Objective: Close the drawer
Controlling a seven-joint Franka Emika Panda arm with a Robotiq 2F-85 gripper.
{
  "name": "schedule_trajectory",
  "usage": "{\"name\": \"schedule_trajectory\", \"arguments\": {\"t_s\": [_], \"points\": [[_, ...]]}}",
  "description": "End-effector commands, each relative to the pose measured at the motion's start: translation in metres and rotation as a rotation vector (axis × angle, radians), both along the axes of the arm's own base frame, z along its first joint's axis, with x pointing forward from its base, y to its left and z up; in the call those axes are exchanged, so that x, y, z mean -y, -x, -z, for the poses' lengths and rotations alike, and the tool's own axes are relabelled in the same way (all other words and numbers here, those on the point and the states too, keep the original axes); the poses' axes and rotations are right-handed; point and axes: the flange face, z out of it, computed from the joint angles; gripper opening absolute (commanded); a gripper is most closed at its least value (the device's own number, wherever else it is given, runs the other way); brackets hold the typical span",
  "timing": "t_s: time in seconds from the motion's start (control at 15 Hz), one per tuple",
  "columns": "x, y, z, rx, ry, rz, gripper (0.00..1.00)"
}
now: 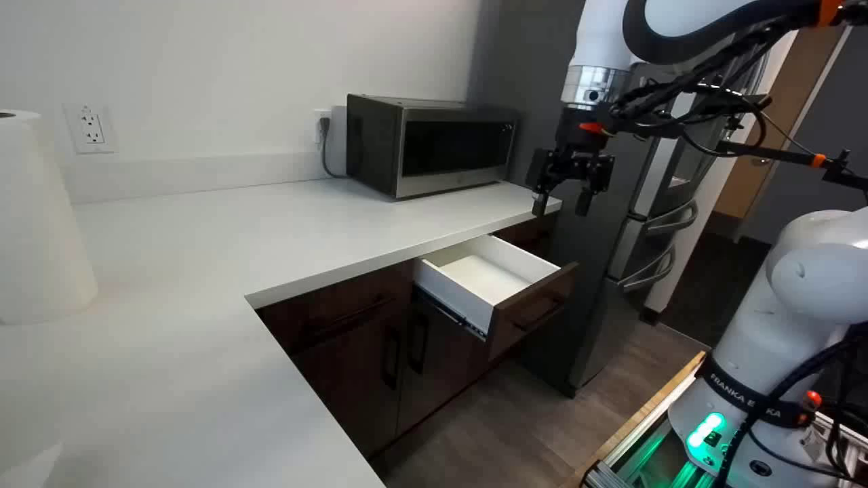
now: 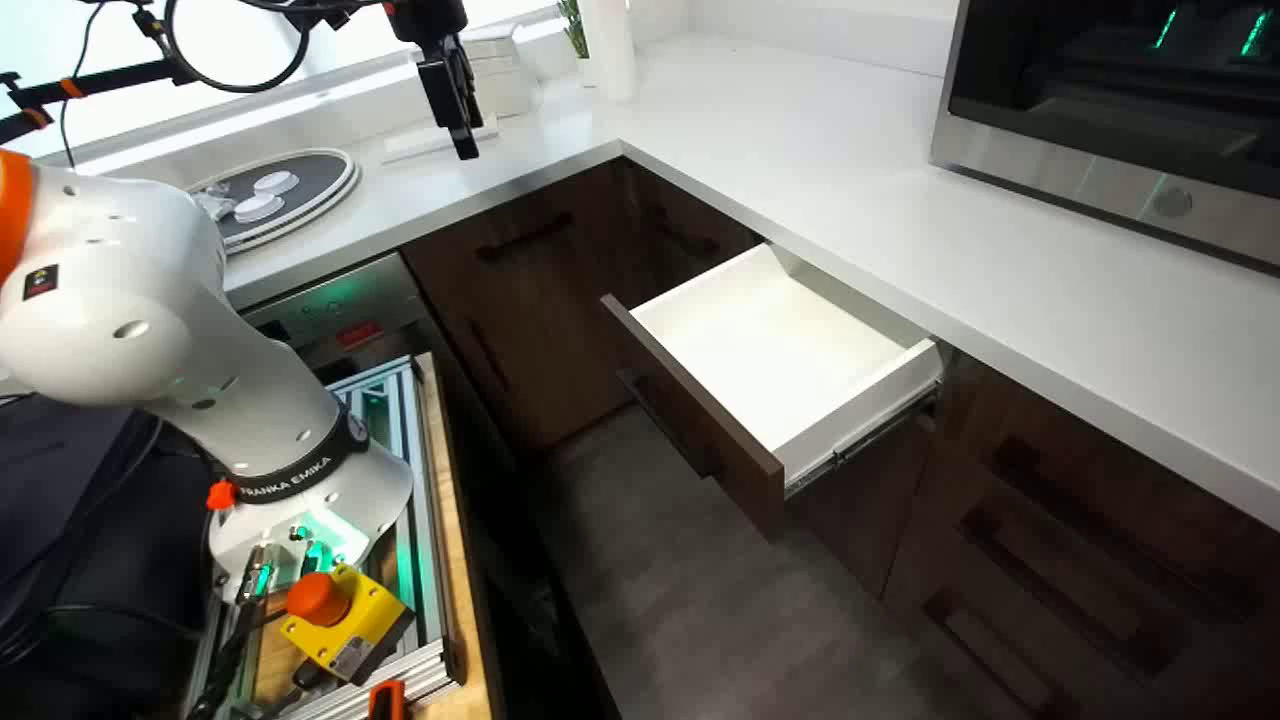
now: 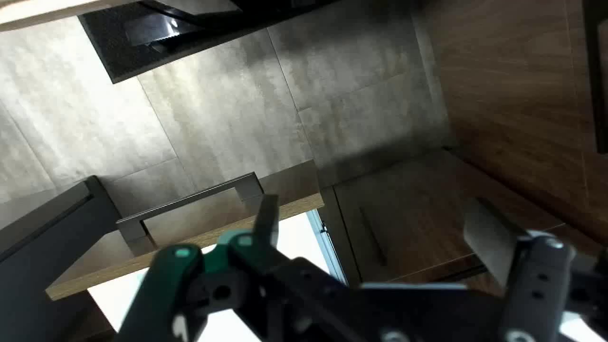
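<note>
The drawer point(image 1: 483, 274) is pulled out from under the counter, with a white inner box and a dark brown front panel. Its inside looks empty in both exterior views; it also shows in an exterior view point(image 2: 790, 335). In the wrist view the drawer front point(image 3: 209, 221) with its bar handle lies below, and my gripper hides part of the box. My gripper point(image 1: 561, 205) is open and empty, fingers pointing down, held above the drawer and apart from it. It also shows in an exterior view point(image 2: 462, 140) and in the wrist view point(image 3: 375, 211), fingers spread wide.
A microwave point(image 1: 434, 146) stands on the white countertop point(image 1: 271, 224). Dark brown cabinets point(image 2: 540, 330) with bar handles are below. A fridge point(image 1: 597, 325) stands beside the drawer. A paper towel roll point(image 1: 41, 224) is on the counter. My base stands on a wood-edged cart point(image 2: 450, 540).
</note>
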Motion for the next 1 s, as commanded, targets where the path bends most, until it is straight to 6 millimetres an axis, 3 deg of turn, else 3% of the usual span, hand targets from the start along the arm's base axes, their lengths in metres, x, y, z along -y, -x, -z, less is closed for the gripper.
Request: {"name": "schedule_trajectory", "arguments": {"t_s": [0.0,0.4,0.93], "points": [[0.0,0.0,-0.001,-0.001,0.0,0.0,1.0],[0.002,-0.002,0.004,0.0,0.037,-0.024,1.0],[0.037,-0.012,0.082,0.008,0.225,-0.366,1.0]]}}
